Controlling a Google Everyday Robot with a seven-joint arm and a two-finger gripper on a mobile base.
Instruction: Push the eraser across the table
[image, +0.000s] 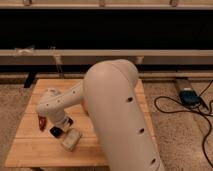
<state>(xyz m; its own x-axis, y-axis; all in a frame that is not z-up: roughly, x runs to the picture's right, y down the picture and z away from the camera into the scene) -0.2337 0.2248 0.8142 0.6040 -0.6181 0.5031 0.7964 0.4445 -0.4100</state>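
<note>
The eraser (56, 131) shows as a small pale beige block on the front left part of the table (35, 152), close to the end of the arm. The gripper (60, 127) is low over the table directly at the eraser, with its fingers drawn together into a narrow, closed pincer. It seems to be against the block rather than around it, though contact cannot be made out for certain. The eraser lies just to the front right of the gripper, tilted on the planks. A small red object (41, 122) sits close on the left. The big white arm (117, 115) fills the middle. Cables (172, 107) lie on the floor to the right.
</note>
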